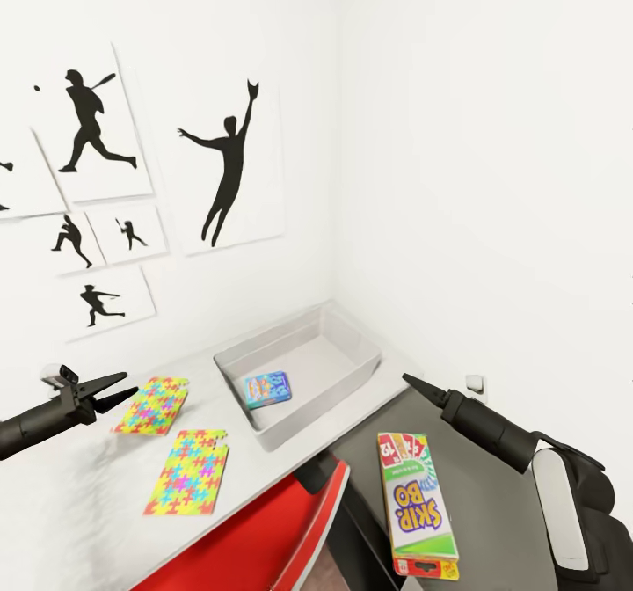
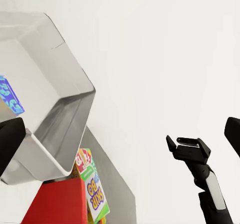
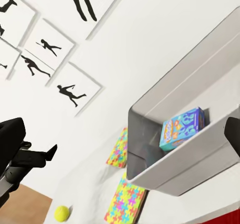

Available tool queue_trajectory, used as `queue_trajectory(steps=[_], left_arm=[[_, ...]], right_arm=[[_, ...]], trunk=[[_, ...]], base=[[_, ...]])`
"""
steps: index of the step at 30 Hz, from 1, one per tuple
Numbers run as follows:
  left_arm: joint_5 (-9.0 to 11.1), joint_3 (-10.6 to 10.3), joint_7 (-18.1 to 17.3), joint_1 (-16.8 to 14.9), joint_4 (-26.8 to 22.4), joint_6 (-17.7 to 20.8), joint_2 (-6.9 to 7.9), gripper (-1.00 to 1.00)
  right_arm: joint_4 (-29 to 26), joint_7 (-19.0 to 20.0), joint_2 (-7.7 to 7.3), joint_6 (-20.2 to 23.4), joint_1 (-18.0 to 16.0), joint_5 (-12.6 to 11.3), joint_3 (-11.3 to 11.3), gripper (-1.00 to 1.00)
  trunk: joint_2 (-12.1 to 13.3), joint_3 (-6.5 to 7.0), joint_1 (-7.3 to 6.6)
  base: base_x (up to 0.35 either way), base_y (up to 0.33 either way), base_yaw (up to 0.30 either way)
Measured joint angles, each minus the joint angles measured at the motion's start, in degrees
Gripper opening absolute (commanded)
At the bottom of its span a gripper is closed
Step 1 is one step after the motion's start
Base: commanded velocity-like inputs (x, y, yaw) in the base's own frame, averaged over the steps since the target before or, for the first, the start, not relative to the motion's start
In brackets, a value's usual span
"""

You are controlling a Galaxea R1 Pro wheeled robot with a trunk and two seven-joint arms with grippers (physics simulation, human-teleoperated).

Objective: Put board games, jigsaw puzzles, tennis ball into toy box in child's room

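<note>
Red chair back (image 1: 255,538) sits nearest, below the table (image 1: 79,521) edge. Beside it, the Skip-Bo box (image 1: 418,503) lies flat on a grey surface off the table's end. Two jigsaw puzzles (image 1: 187,472) (image 1: 152,405) lie flat on the tabletop; the tennis ball (image 3: 62,213) rests nearby. Left gripper (image 1: 114,389) hovers over the table, fingers apart, empty. Right gripper (image 1: 415,383) hangs beside the toy box (image 1: 352,331); I cannot tell its spacing. Inside the box lies the small blue game (image 1: 265,389). Silhouette pictures (image 1: 230,164) hang beyond.
</note>
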Motion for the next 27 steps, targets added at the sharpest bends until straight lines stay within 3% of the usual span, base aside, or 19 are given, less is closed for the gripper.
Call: queue_trajectory(steps=[8, 27], left_arm=[[0.0, 0.1, 0.0, 0.0, 0.0, 0.0, 0.15, 1.00], [0.0, 0.0, 0.1, 0.0, 0.1, -0.1, 0.14, 1.00]], right_arm=[[0.1, 0.0, 0.12, 0.0, 0.0, 0.1, 0.1, 1.00], [0.2, -0.5, 0.21, -0.1, 0.0, 0.4, 0.2, 1.00]], trunk=[[0.0, 0.76, 0.00], [0.0, 2.41, -0.01]], base=[[-0.101, 0.144, 0.000], [-0.007, 0.009, -0.059]])
